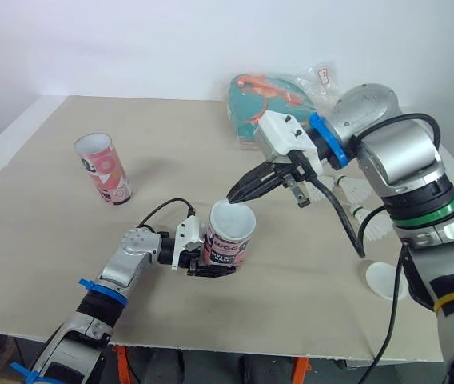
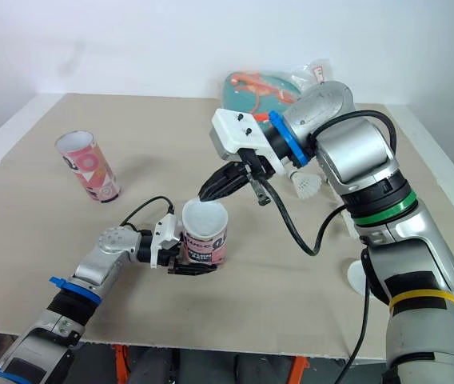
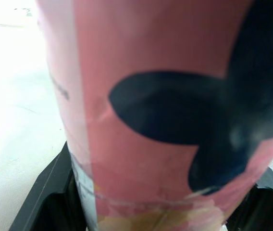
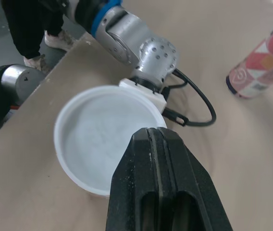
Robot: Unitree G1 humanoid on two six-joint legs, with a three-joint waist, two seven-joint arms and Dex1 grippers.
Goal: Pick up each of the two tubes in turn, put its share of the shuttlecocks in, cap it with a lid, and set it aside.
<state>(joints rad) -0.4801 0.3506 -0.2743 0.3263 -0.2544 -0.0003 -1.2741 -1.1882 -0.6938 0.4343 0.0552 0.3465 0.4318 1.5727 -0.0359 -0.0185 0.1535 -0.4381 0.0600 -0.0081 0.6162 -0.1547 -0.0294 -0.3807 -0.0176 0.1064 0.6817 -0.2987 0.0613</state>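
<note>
Tubes first: the near tube (image 1: 227, 238) stands upright close to the middle of the surface's (image 1: 43, 240) front edge. It is clamped low on its pink wall between the jaws of the left gripper (image 1: 211, 268). The far tube (image 1: 104, 169) stands alone toward the left edge, well apart from it. A white lid (image 1: 232, 214) seems to sit on the near tube's mouth. The right gripper (image 1: 233, 196) hangs over the lid's rim with its jaws pressed together and nothing between them. Whether the tips actually touch the lid cannot be told. Both tubes look light, thin-walled and smooth, so a hard squeeze would likely dent one. A hold low or mid-body, as the left gripper has it, should keep the mouth round for capping. The lid looks thin and springy, and it probably wants even pressure on the rim rather than a push at one spot. A spare lid (image 1: 387, 281) lies flat near the right front corner. Three shuttlecocks (image 1: 360, 194) rest toward the right edge, partly behind the right arm and its cable. Also hidden are the near tube's contents, how fully its lid is seated, and whether the far tube's white top is a cap or an open mouth. A teal bag (image 1: 263, 100) lies at the far edge.
</note>
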